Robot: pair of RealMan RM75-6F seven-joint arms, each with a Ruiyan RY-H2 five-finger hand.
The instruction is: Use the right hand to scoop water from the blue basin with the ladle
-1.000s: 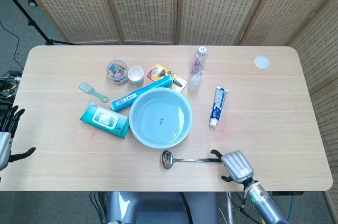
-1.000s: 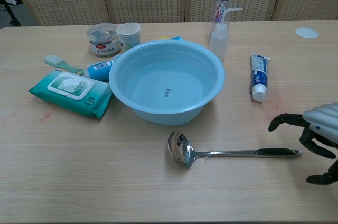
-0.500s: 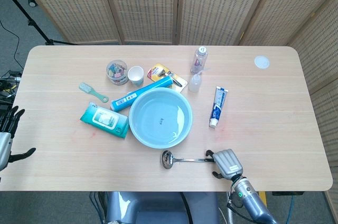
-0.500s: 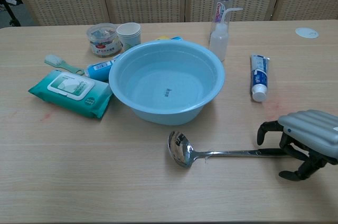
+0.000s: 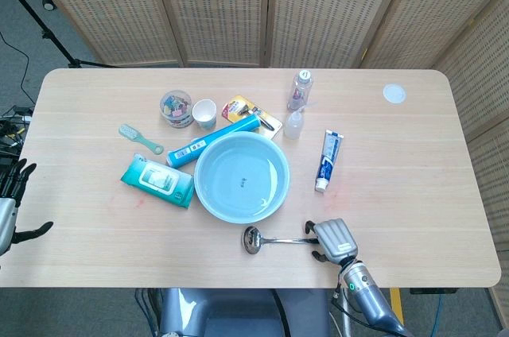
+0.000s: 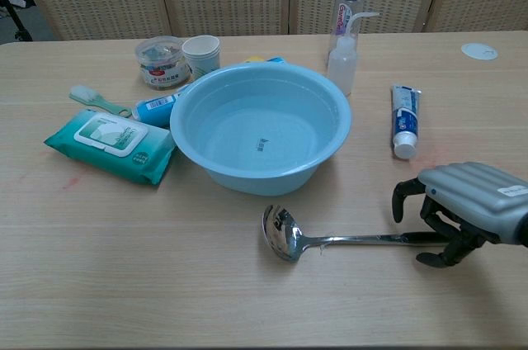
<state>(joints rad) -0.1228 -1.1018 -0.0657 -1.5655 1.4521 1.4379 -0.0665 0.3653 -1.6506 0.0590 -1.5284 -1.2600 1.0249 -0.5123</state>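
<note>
Right hand (image 6: pixel 462 205) hovers over the ladle (image 6: pixel 346 238) handle end, fingers curled downward and apart around it, not clamped. Ladle lies flat at the blue basin's (image 6: pixel 334 139) 6 o'clock, bowl toward 9, handle toward 3. Best approach, as a judgement: settle lower, close on the dark grip squarely, and lift level before swinging to 12 o'clock. Left hand (image 5: pixel 9 210) idles, fingers spread. Bottle (image 6: pixel 350 5), toothpaste (image 6: pixel 404 119) and wipes pack (image 6: pixel 111 144) print too small to read.

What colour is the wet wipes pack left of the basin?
Teal green with a white lid flap; the wet wipes pack shows best in the chest view.
</note>
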